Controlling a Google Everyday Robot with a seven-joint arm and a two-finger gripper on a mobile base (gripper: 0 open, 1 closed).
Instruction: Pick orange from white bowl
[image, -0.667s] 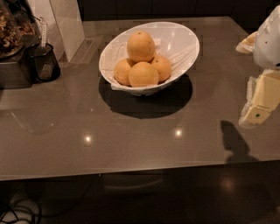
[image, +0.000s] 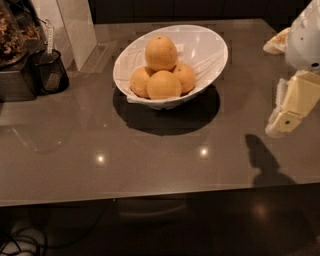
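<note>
The white bowl (image: 207, 47) stands tilted on the grey-brown table, back centre. It holds several oranges. The orange (image: 161, 52), the largest and palest, lies on top of the pile with a small dark stem dot near its top. Three smaller, deeper-orange fruits (image: 163, 85) lie below it. My gripper (image: 286, 114), cream and white, hangs above the table at the right edge. It is well to the right of the bowl, apart from it and holding nothing that shows. Its shadow (image: 262, 155) falls on the table.
A small black cup (image: 50, 72) and a dark appliance (image: 15, 75) stand at the back left. A white panel (image: 75, 25) leans behind them. The table's front edge (image: 150, 195) runs across the lower part of the view.
My gripper has edged slightly to the left. The bowl and the fruit have not moved.
</note>
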